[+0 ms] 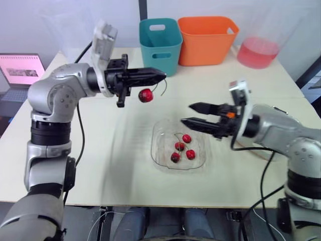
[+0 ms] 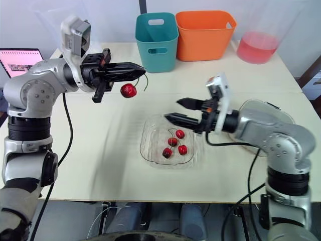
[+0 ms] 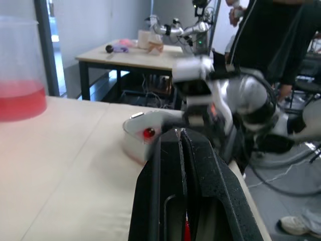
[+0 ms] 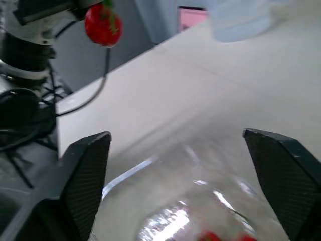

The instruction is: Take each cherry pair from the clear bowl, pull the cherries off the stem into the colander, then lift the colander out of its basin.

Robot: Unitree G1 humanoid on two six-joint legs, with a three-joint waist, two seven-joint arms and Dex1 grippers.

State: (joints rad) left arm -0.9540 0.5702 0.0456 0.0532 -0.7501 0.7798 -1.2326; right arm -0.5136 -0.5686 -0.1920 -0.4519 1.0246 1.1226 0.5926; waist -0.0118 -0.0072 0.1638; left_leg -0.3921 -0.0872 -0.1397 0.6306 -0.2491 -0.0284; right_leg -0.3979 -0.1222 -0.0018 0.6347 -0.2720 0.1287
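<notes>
Cherry [image 1: 145, 95] — glossy red, dangling.

The left arm [image 1: 55, 95] and right arm [image 1: 288, 133] are rounded silver-grey shells with black bands at the joints. Black cables [image 1: 82, 135] run beside them. Each wrist bears a white camera block [image 1: 104, 42]; the left tool [image 1: 160, 75] and right tool [image 1: 189, 114] have black, pointed fingers.

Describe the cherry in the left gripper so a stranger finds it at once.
Find the teal bin on the table. In front of it, the left gripper pinches a stem and one cherry dangles below. Unlike the cherries in the clear bowl, it hangs in air.
</notes>
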